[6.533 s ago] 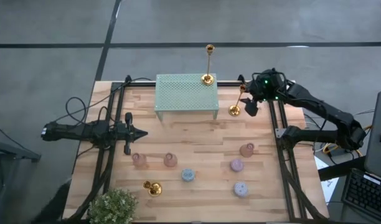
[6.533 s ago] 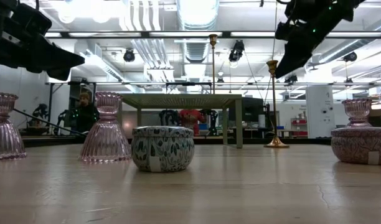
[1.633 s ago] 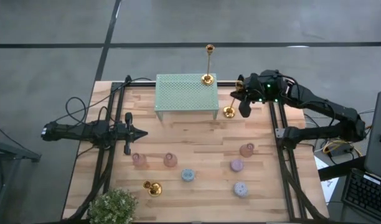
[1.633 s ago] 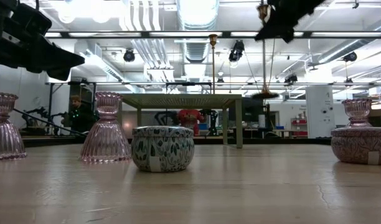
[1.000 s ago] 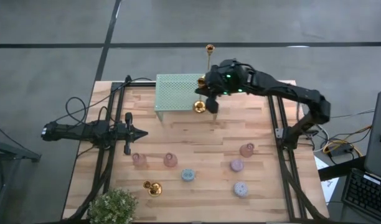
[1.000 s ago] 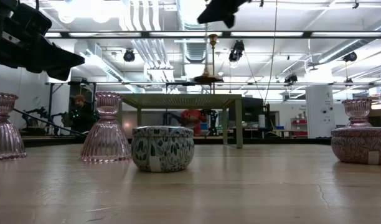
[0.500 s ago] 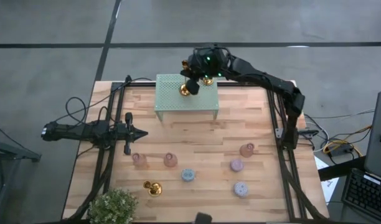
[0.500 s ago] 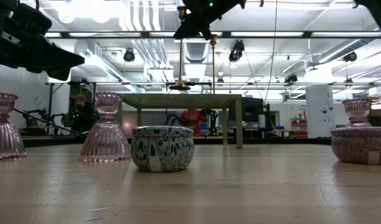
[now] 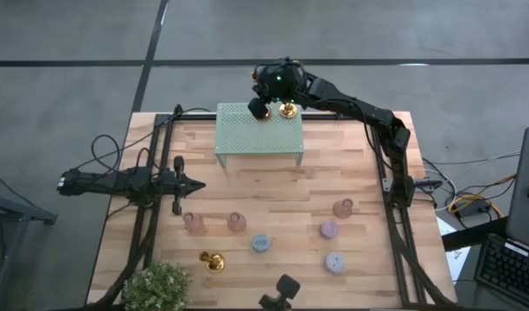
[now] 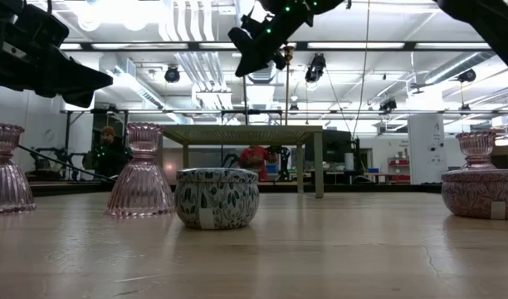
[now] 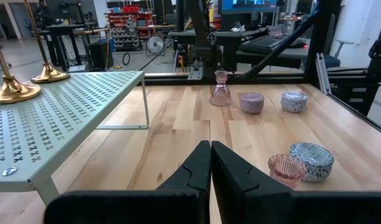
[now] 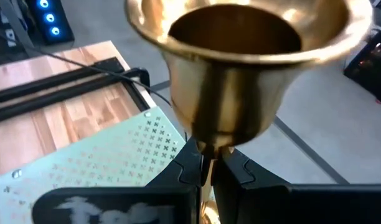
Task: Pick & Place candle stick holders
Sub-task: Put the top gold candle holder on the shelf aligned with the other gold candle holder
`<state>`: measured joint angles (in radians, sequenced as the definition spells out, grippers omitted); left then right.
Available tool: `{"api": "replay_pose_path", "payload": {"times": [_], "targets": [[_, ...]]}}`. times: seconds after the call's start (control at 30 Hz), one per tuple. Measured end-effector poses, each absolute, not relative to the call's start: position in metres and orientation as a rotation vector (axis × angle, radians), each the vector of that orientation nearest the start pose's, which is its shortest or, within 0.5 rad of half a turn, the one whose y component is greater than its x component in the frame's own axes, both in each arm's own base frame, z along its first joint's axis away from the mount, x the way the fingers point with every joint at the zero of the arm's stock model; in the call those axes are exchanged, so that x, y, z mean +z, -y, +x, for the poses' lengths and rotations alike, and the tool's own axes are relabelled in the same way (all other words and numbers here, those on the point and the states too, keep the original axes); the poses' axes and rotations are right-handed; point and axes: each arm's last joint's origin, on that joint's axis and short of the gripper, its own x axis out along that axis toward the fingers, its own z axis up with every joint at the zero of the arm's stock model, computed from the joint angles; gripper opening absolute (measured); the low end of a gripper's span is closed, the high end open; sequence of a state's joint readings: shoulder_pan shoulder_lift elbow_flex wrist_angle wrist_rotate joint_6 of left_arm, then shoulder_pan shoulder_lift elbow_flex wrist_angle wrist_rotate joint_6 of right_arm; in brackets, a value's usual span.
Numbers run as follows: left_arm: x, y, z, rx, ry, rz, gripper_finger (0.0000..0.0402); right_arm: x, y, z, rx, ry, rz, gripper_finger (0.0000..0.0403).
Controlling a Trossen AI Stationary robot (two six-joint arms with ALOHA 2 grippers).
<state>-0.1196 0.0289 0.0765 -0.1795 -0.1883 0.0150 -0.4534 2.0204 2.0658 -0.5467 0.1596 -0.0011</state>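
My right gripper (image 9: pixel 263 104) is shut on a gold candle stick holder (image 10: pixel 244 93) over the far edge of the green mesh shelf (image 9: pixel 247 138). The holder's round base (image 11: pixel 13 92) sits at the shelf top; whether it rests there I cannot tell. A second candle stick holder (image 9: pixel 288 110) stands on its base just to the right on the shelf. A third (image 9: pixel 213 262) stands upright on the table near the front left. My left gripper (image 9: pixel 195 183) hangs shut and empty over the table's left side. My right gripper pinches the thin stem (image 12: pixel 206 152) just below the cup top (image 12: pixel 240 56) between its two fingers. The fingers slant down from above and from the right, lying across the stem. The candle stick holder stands upright, its base (image 11: pixel 13 92) at the shelf top.
Pink glass holders (image 9: pixel 193 221) (image 9: pixel 237 222) (image 9: pixel 343 207) and round tins (image 9: pixel 261 243) (image 9: pixel 329 229) (image 9: pixel 334 263) stand across the table's near half. A potted plant (image 9: pixel 158 285) fills the near left corner. A person (image 10: pixel 109 149) is in the room behind.
My right gripper has carried the candle stick holder from the table just right of the shelf up and leftward over the shelf top. Its base has come down to the shelf top beside the standing one. The holder has stayed upright.
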Motion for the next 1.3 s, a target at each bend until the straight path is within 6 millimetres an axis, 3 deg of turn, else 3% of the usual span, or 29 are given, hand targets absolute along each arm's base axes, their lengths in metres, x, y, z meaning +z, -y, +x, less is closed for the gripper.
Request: {"api": "replay_pose_path", "payload": {"times": [0.57,1.3], "targets": [[0.1701,0.0058,0.0933,0.068,-0.131,0.035,0.0016,0.3691,0.2072,0.4138,-0.610,-0.412,0.219,0.0013],[0.1701,0.0058,0.0933,0.068,-0.131,0.035,0.0016,0.3643,0.2064,0.4150,-0.598,-0.434,0.176,0.0022]]}}
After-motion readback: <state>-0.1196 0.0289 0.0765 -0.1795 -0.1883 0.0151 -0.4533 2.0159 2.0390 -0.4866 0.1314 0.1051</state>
